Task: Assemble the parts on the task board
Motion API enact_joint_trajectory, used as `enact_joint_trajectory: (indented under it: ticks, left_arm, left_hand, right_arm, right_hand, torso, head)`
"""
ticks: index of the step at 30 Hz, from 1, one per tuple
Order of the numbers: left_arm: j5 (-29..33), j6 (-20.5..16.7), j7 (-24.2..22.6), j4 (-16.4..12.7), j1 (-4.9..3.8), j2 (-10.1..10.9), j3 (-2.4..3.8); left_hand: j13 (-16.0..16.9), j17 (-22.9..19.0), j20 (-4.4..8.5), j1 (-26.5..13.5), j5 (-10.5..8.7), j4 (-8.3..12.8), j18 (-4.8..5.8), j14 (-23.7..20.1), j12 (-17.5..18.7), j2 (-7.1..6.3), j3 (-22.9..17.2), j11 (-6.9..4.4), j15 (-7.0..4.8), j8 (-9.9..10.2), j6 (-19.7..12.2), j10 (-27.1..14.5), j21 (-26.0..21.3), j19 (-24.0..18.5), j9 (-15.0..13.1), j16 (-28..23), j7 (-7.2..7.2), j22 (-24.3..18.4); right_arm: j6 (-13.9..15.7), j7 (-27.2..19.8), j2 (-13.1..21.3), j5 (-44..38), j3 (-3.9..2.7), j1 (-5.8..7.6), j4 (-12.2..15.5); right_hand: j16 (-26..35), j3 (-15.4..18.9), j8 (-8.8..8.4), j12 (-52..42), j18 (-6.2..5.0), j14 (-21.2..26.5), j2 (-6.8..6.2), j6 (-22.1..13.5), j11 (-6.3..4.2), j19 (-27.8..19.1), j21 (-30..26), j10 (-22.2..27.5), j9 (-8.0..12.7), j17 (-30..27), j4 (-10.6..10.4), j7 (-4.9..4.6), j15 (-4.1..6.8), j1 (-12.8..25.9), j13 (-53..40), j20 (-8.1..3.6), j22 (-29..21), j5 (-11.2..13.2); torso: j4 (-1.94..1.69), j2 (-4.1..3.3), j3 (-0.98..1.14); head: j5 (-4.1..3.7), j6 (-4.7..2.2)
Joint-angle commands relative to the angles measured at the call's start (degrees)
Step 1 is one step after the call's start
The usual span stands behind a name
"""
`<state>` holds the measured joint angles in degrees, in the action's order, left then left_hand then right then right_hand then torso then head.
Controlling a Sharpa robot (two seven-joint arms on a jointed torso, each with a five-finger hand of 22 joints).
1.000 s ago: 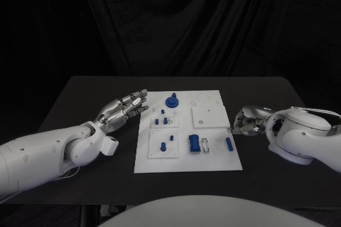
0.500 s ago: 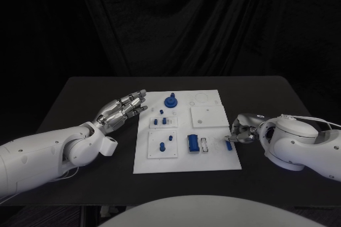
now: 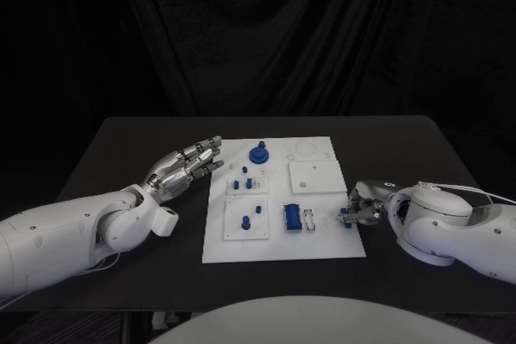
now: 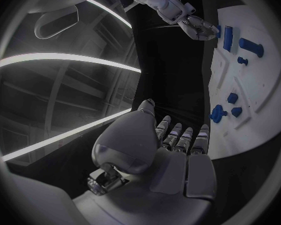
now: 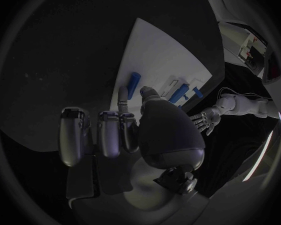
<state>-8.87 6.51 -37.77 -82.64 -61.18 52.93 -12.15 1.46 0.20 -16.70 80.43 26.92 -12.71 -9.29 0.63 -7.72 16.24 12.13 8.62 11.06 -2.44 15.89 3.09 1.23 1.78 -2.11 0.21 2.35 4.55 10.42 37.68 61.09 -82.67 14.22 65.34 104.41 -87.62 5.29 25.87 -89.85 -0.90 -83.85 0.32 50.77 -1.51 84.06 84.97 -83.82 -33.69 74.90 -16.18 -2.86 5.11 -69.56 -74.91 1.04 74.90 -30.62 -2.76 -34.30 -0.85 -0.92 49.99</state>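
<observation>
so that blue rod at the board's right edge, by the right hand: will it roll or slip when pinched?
Likely to roll: the blue rod looks long, round and thin, lying flat on the smooth white board. Probably stiff and light, being a small moulded-looking piece. It may skid off, since it lies close to the board's edge where the right hand reaches it.

right hand [image 3: 364, 204]: in plain view at the board's right edge in the head view; contact with the blue bar part [image 5: 133, 82] cannot be told
blue bar part: near end covered by a fingertip [image 5: 122, 92] in the right wrist view
task board [image 4: 265, 102]: cut off by the circle's rim
</observation>
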Motion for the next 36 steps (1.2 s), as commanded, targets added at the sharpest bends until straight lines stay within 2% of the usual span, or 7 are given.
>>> enact_joint_trajectory:
  ticks: [1, 12, 17, 20, 22, 26, 36]
  left_arm:
    - [0.3, 0.6, -0.9, 0.0, 0.10, -0.2, 0.05]
    - [0.3, 0.8, -0.7, 0.0, 0.15, -0.1, 0.05]
    - [0.3, 0.8, -0.5, 0.0, 0.16, 0.0, 0.05]
    - [0.3, 0.8, -0.5, 0.0, 0.16, -0.1, 0.05]
    - [0.3, 0.9, -0.4, 0.0, 0.17, -0.1, 0.05]
    - [0.3, 0.9, -0.4, 0.0, 0.17, -0.1, 0.05]
    - [0.3, 0.9, -0.3, 0.1, 0.17, 0.0, 0.05]
  left_hand:
    - [0.0, 0.1, 0.09, 0.5, 0.30, 0.3, -0.56, 0.1, -0.1, 0.11, -0.1, 0.40, -0.18, -0.2, -0.1, 0.1, 0.2, 0.3, 0.0, 0.1, -0.24, -0.1]
    - [0.0, 0.1, 0.08, 0.6, 0.35, 0.4, -0.55, 0.1, -0.1, 0.15, -0.2, 0.46, -0.14, -0.2, -0.1, 0.1, 0.2, 0.3, 0.0, 0.1, -0.24, -0.1]
    - [0.0, 0.1, 0.08, 0.6, 0.38, 0.5, -0.55, 0.1, -0.1, 0.18, -0.3, 0.50, -0.13, -0.2, -0.1, 0.1, 0.2, 0.3, 0.0, 0.1, -0.19, -0.1]
    - [0.0, 0.1, 0.07, 0.7, 0.43, 0.6, -0.55, 0.1, -0.2, 0.23, -0.4, 0.53, -0.12, -0.2, 0.0, 0.1, 0.2, 0.3, 0.0, 0.1, -0.10, -0.1]
    - [0.0, 0.1, 0.07, 0.7, 0.45, 0.6, -0.55, 0.1, -0.2, 0.25, -0.4, 0.54, -0.11, -0.2, 0.0, 0.1, 0.2, 0.3, 0.0, 0.1, 0.00, -0.1]
    - [0.1, 0.1, 0.06, 0.8, 0.47, 0.7, -0.54, 0.1, -0.2, 0.27, -0.5, 0.56, -0.10, -0.2, 0.0, 0.2, 0.2, 0.3, 0.0, 0.1, 0.11, -0.1]
    - [0.1, 0.1, 0.05, 0.9, 0.52, 0.8, -0.53, 0.1, -0.2, 0.30, -0.7, 0.56, -0.07, -0.2, 0.0, 0.2, 0.2, 0.3, 0.0, 0.1, 0.38, -0.1]
  right_arm:
    - [-1.0, 0.7, -0.5, -0.7, -0.01, -0.46, -0.4]
    - [-2.5, 0.7, -2.0, -2.4, -0.02, -1.46, -1.5]
    - [-2.9, 0.7, -2.4, -2.9, -0.02, -1.63, -1.8]
    - [-2.9, 0.7, -2.6, -2.9, -0.02, -1.67, -1.9]
    - [-2.5, 0.5, -2.6, -2.4, -0.02, -1.69, -2.0]
    - [-0.4, -0.7, -2.5, 1.6, -0.03, -1.70, -1.9]
    - [7.1, -6.7, -0.4, 19.3, -0.10, -0.56, 0.8]
  right_hand:
    - [0.2, -0.5, -1.02, -0.2, -0.51, -4.7, -0.07, 0.2, 0.48, 3.5, -0.1, -6.2, 1.0, 7.1, 0.3, -0.39, -0.47, -1.5, -15.1, 0.62, 13.2, -1.3]
    - [0.3, -3.0, -2.92, -0.2, -0.59, -4.7, -0.71, 1.0, 0.60, 3.3, -0.4, -6.2, 2.9, 6.9, 2.3, -0.53, -0.58, -6.2, -15.1, 0.77, 13.1, -7.0]
    - [0.3, -5.6, -3.81, -0.2, -0.63, -4.6, -0.83, 0.8, 0.78, 3.2, -0.6, -6.2, 3.7, 6.7, 4.5, -0.80, -0.68, -9.4, -15.1, 0.84, 13.1, -11.8]
    - [0.3, -8.3, -4.36, -0.2, -0.61, -4.6, -1.04, 0.9, 1.05, 3.2, -0.5, -6.2, 4.3, 6.8, 5.6, -1.10, -0.92, -10.6, -15.1, 1.02, 13.1, -8.3]
    - [0.3, -13.0, -4.78, -0.2, -0.61, -4.6, -1.96, 1.2, 1.29, 3.3, -0.5, -6.2, 4.8, 6.8, 6.8, -1.31, -1.03, -11.4, -15.1, 1.12, 13.1, -4.0]
    - [0.1, -18.4, -4.54, -0.2, -0.48, -4.7, -4.08, 2.1, 1.23, 3.5, 0.0, -6.2, 5.0, 7.4, 7.5, -1.24, -1.12, -9.2, -15.1, 1.28, 13.3, -3.4]
    - [-0.2, -21.5, -3.83, -0.2, -0.28, -4.9, -5.21, 2.6, 0.98, 3.9, 0.8, -6.2, 4.7, 8.1, 8.1, -0.97, -0.94, -6.7, -15.1, 1.14, 13.5, -3.1]
  torso:
    - [0.00, -0.03, -0.03]
    - [-0.04, -0.05, -0.04]
    - [-0.01, -0.03, -0.02]
    - [0.00, -0.03, -0.03]
    - [0.00, -0.04, -0.02]
    - [-0.04, -0.02, -0.03]
    - [-0.04, 0.00, 0.00]
  head:
    - [0.14, 0.01]
    - [0.66, 0.01]
    - [0.56, 0.01]
    - [0.69, 0.01]
    - [0.74, 0.01]
    - [0.96, 0.01]
    - [1.25, 0.01]
